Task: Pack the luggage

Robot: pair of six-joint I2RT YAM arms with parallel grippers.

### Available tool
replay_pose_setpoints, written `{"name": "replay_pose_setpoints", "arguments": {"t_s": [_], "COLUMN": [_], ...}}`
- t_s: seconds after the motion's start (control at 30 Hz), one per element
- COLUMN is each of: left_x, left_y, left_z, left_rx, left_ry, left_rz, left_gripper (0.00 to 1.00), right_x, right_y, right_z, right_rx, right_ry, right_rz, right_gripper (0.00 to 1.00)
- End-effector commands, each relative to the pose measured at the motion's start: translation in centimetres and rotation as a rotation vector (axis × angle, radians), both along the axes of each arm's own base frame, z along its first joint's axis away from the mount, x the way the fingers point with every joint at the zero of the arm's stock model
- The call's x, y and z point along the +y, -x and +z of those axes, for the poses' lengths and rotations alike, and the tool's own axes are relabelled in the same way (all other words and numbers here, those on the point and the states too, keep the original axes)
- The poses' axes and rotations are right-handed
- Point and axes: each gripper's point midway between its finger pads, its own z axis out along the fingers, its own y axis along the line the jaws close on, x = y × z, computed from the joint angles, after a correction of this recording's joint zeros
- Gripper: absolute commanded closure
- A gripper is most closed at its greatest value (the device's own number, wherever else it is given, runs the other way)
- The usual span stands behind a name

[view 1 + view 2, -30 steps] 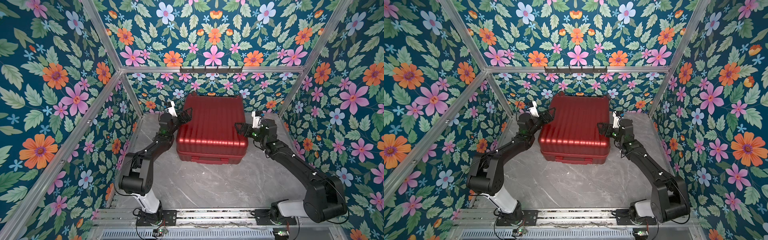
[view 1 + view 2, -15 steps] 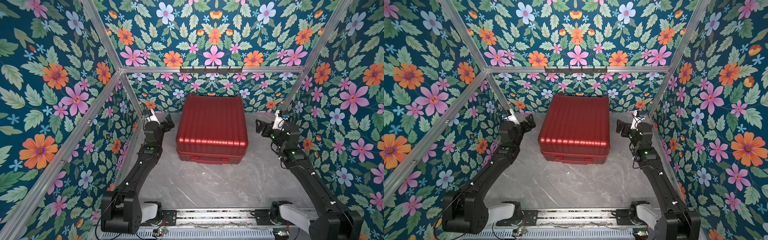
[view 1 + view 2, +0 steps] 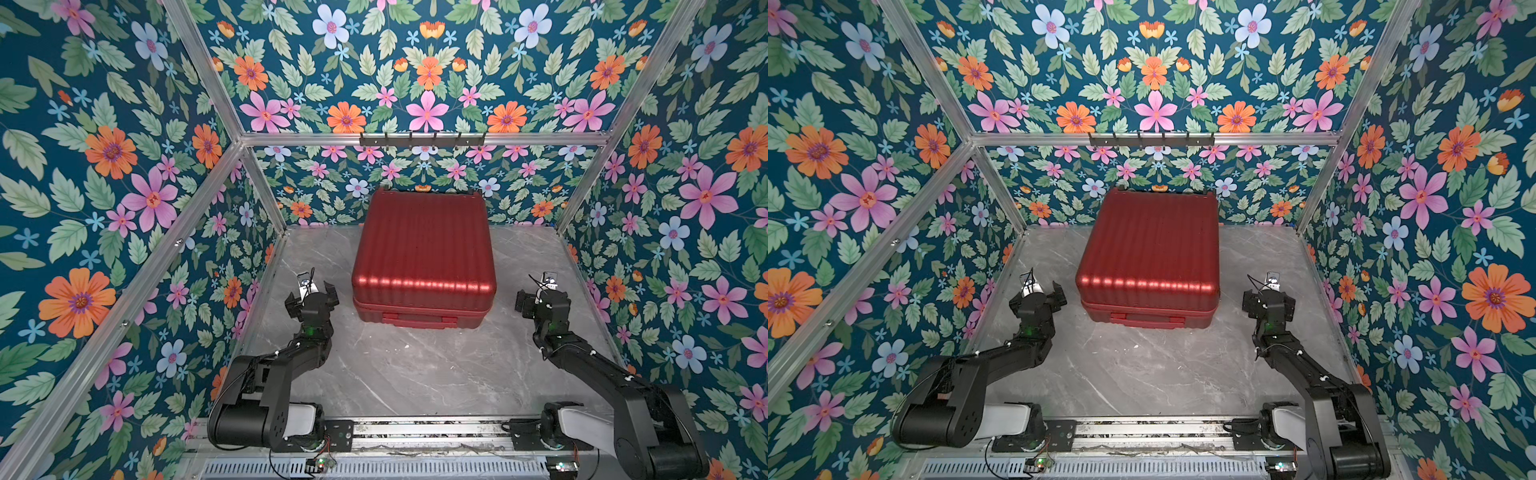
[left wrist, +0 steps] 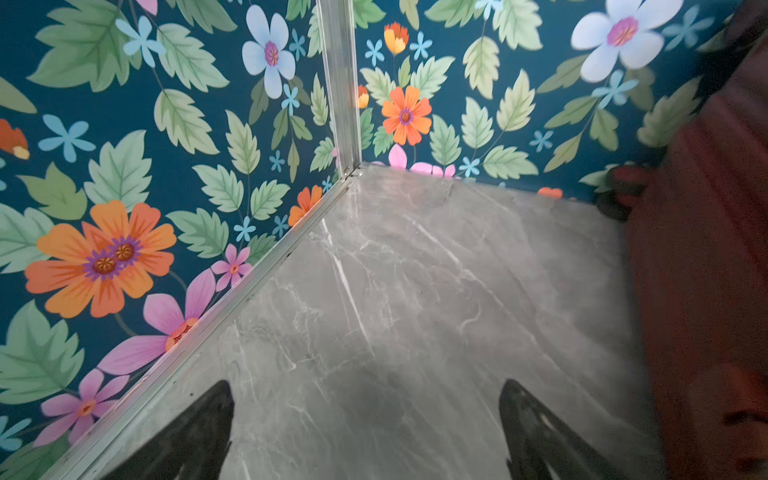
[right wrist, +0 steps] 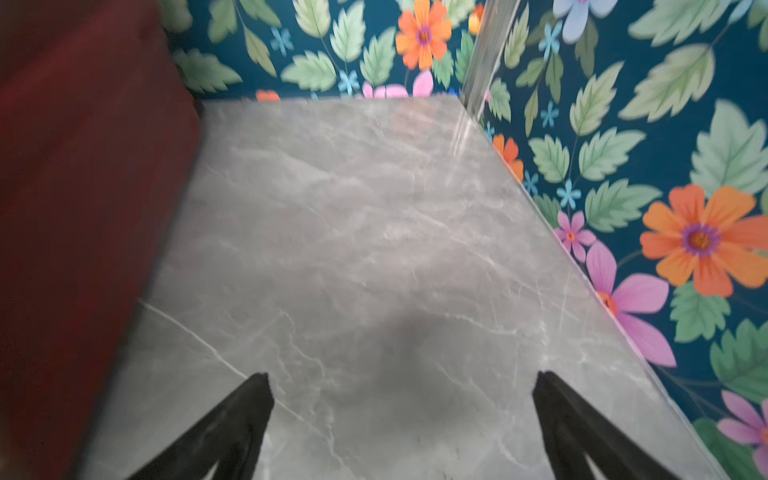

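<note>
The luggage lies flat and closed at the rear centre of the surface, its lid seated on its base. No loose items show outside it, so packing appears complete; the contents are hidden. The left end effector and right end effector hover near its front corners, jaws spread wide, holding nothing.

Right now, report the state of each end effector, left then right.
Left end effector: open, holding nothing.
Right end effector: open, holding nothing.
</note>
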Motion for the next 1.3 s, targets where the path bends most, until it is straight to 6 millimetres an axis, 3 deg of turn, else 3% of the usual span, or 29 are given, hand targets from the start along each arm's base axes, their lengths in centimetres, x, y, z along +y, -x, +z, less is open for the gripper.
{"name": "replay_pose_setpoints", "arguments": {"t_s": [0.0, 0.07, 0.13, 0.23, 0.27, 0.47, 0.53, 0.6, 0.63, 0.67, 0.73, 0.8, 0.87, 1.27], "left_x": [0.4, 0.7, 1.1, 1.3, 1.4, -0.7, -0.6, -0.5, -0.5, -0.5, -0.5, -0.2, -0.2, -0.1], "left_y": [-0.8, -0.6, 0.1, 1.4, 1.4, 0.0, -0.4, -0.7, -0.6, -0.7, -0.9, -1.0, -0.9, -1.0], "left_z": [3.4, 3.3, 1.9, -0.3, 0.2, -0.8, -1.6, -1.8, -2.9, -1.9, -3.1, -2.3, -3.0, -2.4], "left_rx": [-0.152, -0.136, -0.082, -0.085, -0.111, -0.109, -0.074, -0.077, -0.051, -0.111, -0.039, -0.085, -0.054, -0.080], "left_ry": [-0.040, -0.066, -0.052, -0.025, -0.044, -0.080, -0.054, -0.036, -0.034, -0.060, -0.016, -0.022, -0.004, -0.022], "left_rz": [0.017, 0.034, 0.052, 0.042, 0.048, -0.091, -0.094, -0.120, -0.127, -0.128, -0.135, -0.137, -0.135, -0.137], "left_gripper": [0.01, 0.01, 0.01, 0.01, 0.01, 0.01, 0.00, 0.00, 0.00, 0.00, 0.00, 0.00, 0.00, 0.00], "right_x": [-0.4, 0.6, 1.3, 1.6, 1.5, 1.6, 1.6, 1.3, 1.1, 1.0, 0.9, 1.0, 0.9, 1.0], "right_y": [-0.7, -0.7, -0.7, -1.1, -1.2, -1.7, -2.1, -2.2, -2.4, -2.2, -2.3, -2.2, -2.3, -2.2], "right_z": [0.4, 0.6, 1.2, 0.7, 0.1, -1.7, -1.0, -1.8, -1.5, -1.9, -1.8, -1.9, -1.8, -1.9], "right_rx": [-0.101, -0.112, -0.155, -0.160, -0.162, -0.155, -0.202, -0.150, -0.171, -0.137, -0.156, -0.137, -0.154, -0.142], "right_ry": [0.002, -0.049, -0.073, -0.061, -0.054, -0.080, -0.068, -0.108, -0.107, -0.121, -0.122, -0.128, -0.122, -0.125], "right_rz": [-0.023, 0.018, 0.057, 0.079, 0.074, 0.092, 0.096, 0.092, 0.092, 0.087, 0.088, 0.089, 0.087, 0.089], "right_gripper": [0.01, 0.01, 0.01, 0.01, 0.01, 0.01, 0.01, 0.01, 0.01, 0.01, 0.01, 0.01, 0.01, 0.01]}}
